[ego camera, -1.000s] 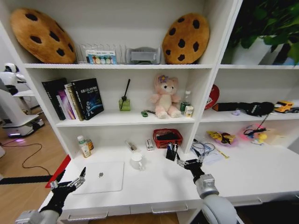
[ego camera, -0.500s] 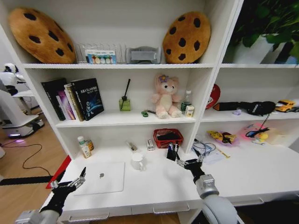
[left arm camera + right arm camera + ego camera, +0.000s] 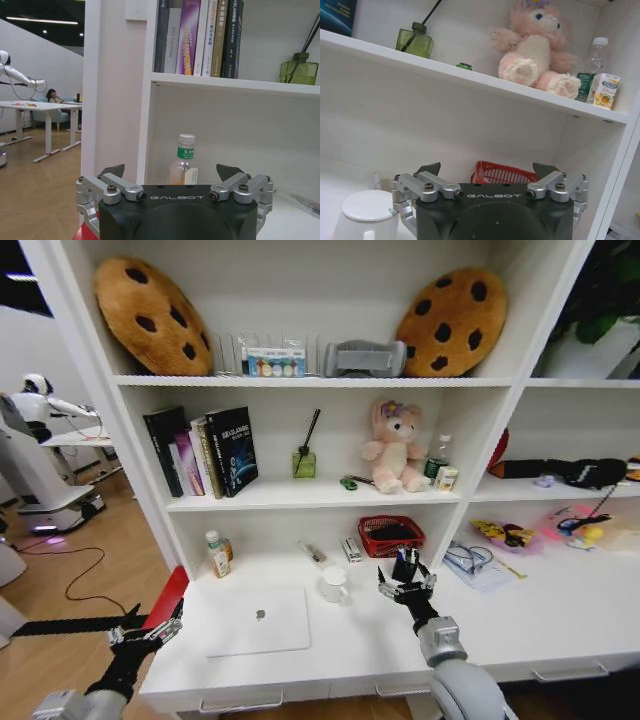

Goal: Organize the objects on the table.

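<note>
View swung left; laptop (image 3: 258, 620) lies between both grippers' spread jaws.

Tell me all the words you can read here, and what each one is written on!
"GALBOT": on the left gripper, open beside the table's end.
"GALBOT": on the right gripper, open above the table.
"ROBOT", "SLAM", "NAVIGATION": on the dark blue book.
Some words on the other book spines, the bottle label and the small carton are too small to read.

laptop (image 3: 258, 621): silver, closed, flat on table (image 3: 350, 640) | snack packet (image 3: 505, 534): yellow, right side
</note>
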